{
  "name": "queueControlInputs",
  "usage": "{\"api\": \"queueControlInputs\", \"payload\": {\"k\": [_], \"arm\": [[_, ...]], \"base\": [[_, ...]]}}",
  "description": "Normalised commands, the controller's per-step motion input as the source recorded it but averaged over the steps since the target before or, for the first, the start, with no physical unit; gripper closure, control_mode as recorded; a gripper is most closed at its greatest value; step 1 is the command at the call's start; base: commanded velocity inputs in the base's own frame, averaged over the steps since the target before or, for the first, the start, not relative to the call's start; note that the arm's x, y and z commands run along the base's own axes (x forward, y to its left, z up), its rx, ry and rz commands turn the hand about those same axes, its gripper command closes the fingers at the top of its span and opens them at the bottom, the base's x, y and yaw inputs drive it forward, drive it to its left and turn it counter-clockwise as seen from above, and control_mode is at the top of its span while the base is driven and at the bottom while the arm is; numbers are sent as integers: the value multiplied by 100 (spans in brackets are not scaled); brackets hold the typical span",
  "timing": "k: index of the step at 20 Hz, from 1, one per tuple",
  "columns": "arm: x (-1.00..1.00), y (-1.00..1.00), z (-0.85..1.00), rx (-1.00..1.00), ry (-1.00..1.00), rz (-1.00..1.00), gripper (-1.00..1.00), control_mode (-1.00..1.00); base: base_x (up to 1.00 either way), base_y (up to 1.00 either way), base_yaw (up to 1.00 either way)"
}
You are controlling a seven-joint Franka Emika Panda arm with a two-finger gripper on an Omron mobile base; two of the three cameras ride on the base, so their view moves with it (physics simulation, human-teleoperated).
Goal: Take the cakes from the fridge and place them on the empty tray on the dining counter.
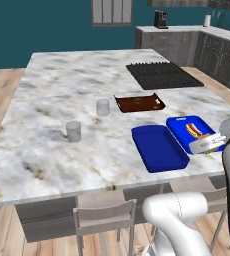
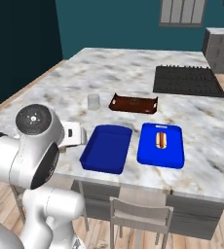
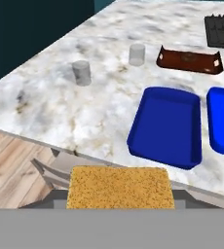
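Marbled dining counter [image 3: 84, 107] spreads ahead of the gripper [image 3: 120, 202], which grips the yellow cake [image 3: 120, 187]; beyond lie the empty tray [image 3: 167, 125], two cups [image 3: 82, 72] and a brown tray [image 3: 189, 60].

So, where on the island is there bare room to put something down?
The empty blue tray is free inside. The wide marble left of the two cups is bare too. It is crowded near the brown tray, the hot-dog tray and the cooktop.
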Motion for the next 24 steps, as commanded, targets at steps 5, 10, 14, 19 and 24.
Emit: {"api": "queueControlInputs", "payload": {"k": [5, 10, 14, 19, 24], "arm": [[20, -2, -15, 8, 8, -6, 100, -100], [27, -1, -11, 1, -2, 0, 100, -100], [55, 0, -30, 0, -10, 0, 100, -100], [65, 0, -35, 0, -11, 0, 100, -100], [57, 0, -34, 0, -1, 0, 100, -100]], "base": [[0, 0, 0], [0, 0, 0], [0, 0, 0], [0, 0, 0], [0, 0, 0]]}}
